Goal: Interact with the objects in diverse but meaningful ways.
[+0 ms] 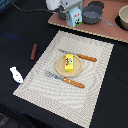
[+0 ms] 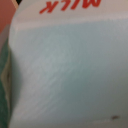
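My gripper (image 1: 71, 11) is at the back of the scene, over the near edge of a brown board (image 1: 107, 29). It appears shut on the light blue-and-white little box (image 1: 75, 18), which hangs slightly tilted below it. The wrist view is filled by the box's pale blue face (image 2: 70, 75) with red lettering (image 2: 70, 5); no fingers show there. The yellow pack with red-white print (image 1: 70, 61) lies on a small round wooden plate (image 1: 61, 67) on the placemat. The dark reddish-brown stick (image 1: 33, 51) and the white scoop-like piece (image 1: 16, 75) lie on the black table at the exterior view's left.
A beige woven placemat (image 1: 95, 80) holds a knife (image 1: 80, 56) and a fork (image 1: 67, 80) with orange handles, on either side of the plate. On the brown board stand a dark pan (image 1: 93, 15) and a bowl (image 1: 123, 17).
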Tool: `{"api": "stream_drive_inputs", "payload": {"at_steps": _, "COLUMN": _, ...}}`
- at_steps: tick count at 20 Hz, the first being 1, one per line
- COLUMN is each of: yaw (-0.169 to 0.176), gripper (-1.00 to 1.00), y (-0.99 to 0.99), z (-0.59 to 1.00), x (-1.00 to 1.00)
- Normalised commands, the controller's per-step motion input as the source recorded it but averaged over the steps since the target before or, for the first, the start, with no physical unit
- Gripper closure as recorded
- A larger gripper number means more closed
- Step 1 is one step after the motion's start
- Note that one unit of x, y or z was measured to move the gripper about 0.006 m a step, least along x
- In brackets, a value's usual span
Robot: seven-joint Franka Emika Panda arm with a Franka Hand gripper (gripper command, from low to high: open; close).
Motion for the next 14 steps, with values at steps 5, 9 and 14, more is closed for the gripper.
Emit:
{"api": "stream_drive_inputs", "payload": {"at_steps": 5, "yaw": -0.047, "gripper": 1.00, "y": 0.07, "z": -0.02, "x": 0.84}}
{"api": "stream_drive_inputs", "payload": {"at_steps": 9, "yaw": -0.027, "gripper": 1.00, "y": 0.00, "z": -0.10, "x": 0.40}}
{"api": "stream_drive_inputs", "payload": {"at_steps": 14, "yaw": -0.001, "gripper": 1.00, "y": -0.02, "z": -0.14, "x": 0.27}}
